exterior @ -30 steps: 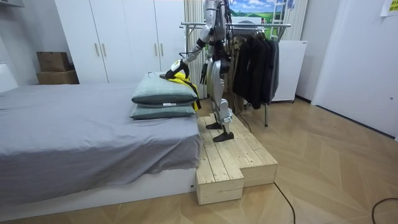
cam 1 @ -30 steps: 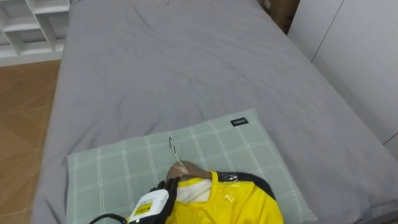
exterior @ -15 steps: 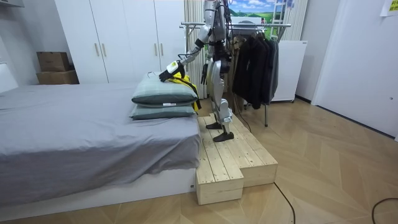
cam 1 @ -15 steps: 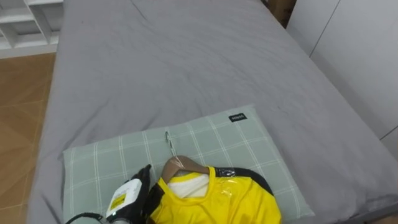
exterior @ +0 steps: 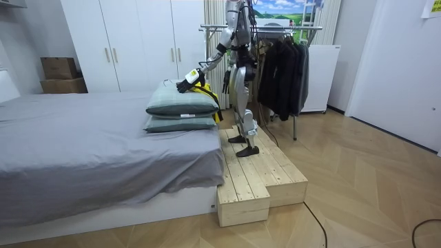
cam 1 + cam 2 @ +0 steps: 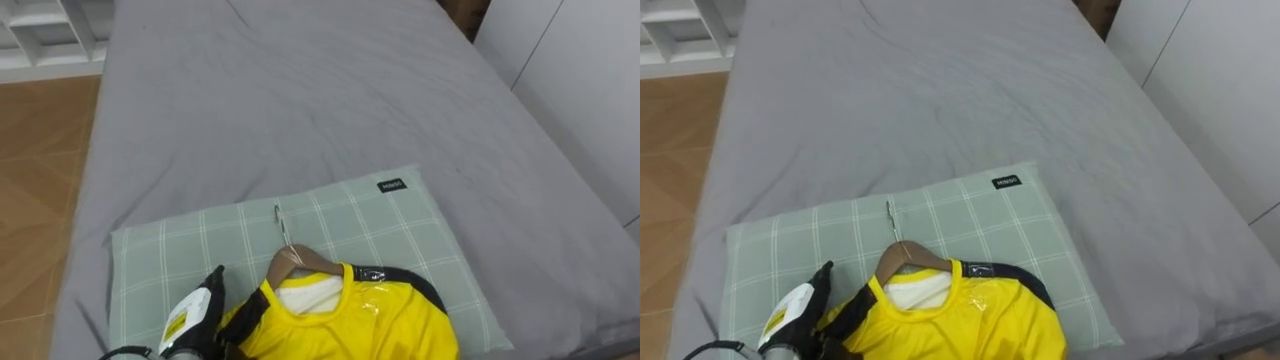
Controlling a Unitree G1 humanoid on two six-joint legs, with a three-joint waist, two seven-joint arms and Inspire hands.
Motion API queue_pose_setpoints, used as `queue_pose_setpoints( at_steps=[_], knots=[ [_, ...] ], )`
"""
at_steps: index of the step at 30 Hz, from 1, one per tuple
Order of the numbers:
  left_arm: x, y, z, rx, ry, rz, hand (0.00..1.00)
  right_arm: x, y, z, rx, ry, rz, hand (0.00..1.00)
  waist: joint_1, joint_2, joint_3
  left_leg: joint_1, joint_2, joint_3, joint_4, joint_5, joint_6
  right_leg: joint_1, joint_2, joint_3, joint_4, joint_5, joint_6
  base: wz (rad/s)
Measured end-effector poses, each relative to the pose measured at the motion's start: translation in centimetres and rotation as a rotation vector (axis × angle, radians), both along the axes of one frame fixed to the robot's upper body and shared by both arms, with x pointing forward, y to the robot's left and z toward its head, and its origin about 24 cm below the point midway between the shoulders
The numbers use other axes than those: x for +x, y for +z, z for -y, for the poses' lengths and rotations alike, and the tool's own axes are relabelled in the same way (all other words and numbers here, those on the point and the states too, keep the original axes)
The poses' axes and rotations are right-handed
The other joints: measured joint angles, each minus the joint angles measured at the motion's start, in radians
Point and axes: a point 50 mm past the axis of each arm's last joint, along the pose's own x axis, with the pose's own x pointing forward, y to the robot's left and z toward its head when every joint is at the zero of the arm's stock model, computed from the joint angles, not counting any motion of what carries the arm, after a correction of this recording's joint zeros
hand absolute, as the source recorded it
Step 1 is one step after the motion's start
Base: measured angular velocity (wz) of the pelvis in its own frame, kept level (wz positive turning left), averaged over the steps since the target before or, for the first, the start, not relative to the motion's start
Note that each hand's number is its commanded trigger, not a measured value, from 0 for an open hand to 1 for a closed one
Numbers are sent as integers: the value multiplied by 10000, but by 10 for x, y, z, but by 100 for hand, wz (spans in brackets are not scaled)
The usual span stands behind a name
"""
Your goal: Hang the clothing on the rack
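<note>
A yellow shirt (image 6: 350, 320) with black trim lies on a wooden hanger (image 6: 297, 260) whose metal hook (image 6: 282, 228) points toward the far end of the bed. Both rest on a green checked pillow (image 6: 190, 250), the upper of two stacked at the bed's near end (image 5: 180, 102). My left hand (image 6: 190, 318) comes in from the lower left and sits at the shirt's left shoulder edge, partly against the black trim. In the room view the left hand (image 5: 185, 84) reaches out over the pillows while I stand on a wooden platform (image 5: 255, 179) beside the bed.
The grey bed (image 6: 300, 100) stretches ahead, with wood floor (image 6: 40, 180) and a white shelf (image 6: 40, 30) to its left. Behind me stands a clothes rack (image 5: 275, 29) with dark garments (image 5: 282, 69). White wardrobes (image 5: 138, 41) line the wall.
My left hand has slid left from the shirt's collar to its left shoulder edge. The shirt and hanger have stayed on the pillow.
</note>
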Motion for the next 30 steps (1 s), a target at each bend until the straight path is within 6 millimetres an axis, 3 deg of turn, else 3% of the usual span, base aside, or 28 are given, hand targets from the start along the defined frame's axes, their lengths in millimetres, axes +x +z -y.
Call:
queue_pose_setpoints(
  at_steps=[15, 30],
  knots=[
    [5, 1, 2, -113, -55, -225, 0, 10, 2, -3, -27, 41, 29, 0, -6, 3, 74, -300, 7, 6, 85, 17, 28, -394, -32, 81, 247, 1, -3, 0],
    [8, 2, -2, -8, -87, -634, 0, 9, 2, -3, -52, 68, -41, 0, -29, -8, 79, -189, 16, 233, 94, 27, 43, -373, -32, 164, 322, 3, -5, -2]
  ],
)
